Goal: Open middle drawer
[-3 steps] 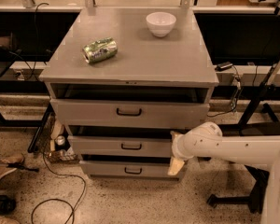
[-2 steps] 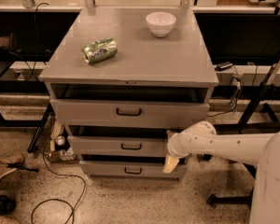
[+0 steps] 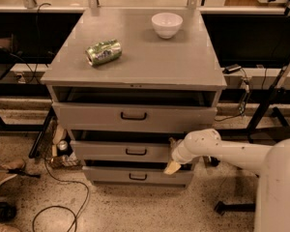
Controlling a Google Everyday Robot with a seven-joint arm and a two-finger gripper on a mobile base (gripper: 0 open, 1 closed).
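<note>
The grey cabinet (image 3: 135, 62) has three drawers. The middle drawer (image 3: 111, 151) is a low grey panel with a small black pull handle (image 3: 136, 152); it stands slightly out from the cabinet, with a dark gap above it. The top drawer (image 3: 87, 116) with a wider black handle also stands a little out. The lowest drawer (image 3: 106, 176) is below. My white arm reaches in from the right. My gripper (image 3: 173, 157) is at the right end of the middle drawer's front, one yellowish fingertip (image 3: 172, 167) hanging below the panel.
A green crushed can (image 3: 104, 51) lies on its side and a white bowl (image 3: 166, 24) stands on the cabinet top. Cables (image 3: 63, 197) loop on the floor to the left. A black stand's legs (image 3: 261, 115) are to the right.
My arm and gripper have moved left, further in along the middle drawer's right end. The drawers look unchanged.
</note>
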